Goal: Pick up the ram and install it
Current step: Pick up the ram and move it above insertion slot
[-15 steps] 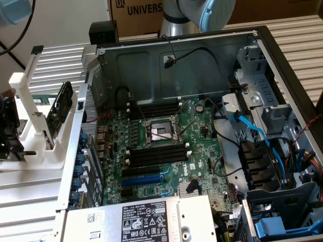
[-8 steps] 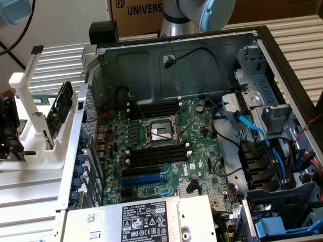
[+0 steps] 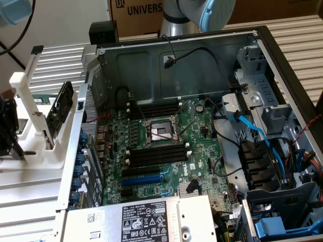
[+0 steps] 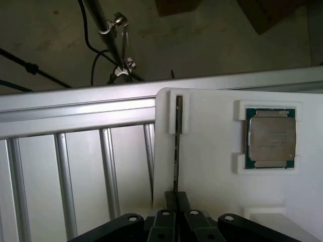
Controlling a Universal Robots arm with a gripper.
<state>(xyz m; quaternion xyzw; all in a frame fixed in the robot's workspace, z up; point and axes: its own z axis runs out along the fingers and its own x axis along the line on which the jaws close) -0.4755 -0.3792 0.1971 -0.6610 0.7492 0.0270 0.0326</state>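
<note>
Gripper: the black gripper [image 4: 177, 199] sits over the white holder [image 4: 212, 201]. In the exterior view it is at the left edge [image 3: 7, 132], outside the computer case [image 3: 202, 65].
Jaws: clenched on the near end of the ram [image 4: 177, 151], one finger on each flat side.
Ram: seen edge-on as a thin dark strip. It stands in a narrow slot of the white holder, right along the holder edge that borders the bare slats of the table [image 4: 60, 176].
Processor chip: the square silver chip [image 4: 271, 137] lies flat in its own recess of the holder, apart from the ram.
Motherboard: the motherboard [image 3: 202, 118] lies in the open case, its long black memory slots [image 3: 156, 154] empty.
</note>
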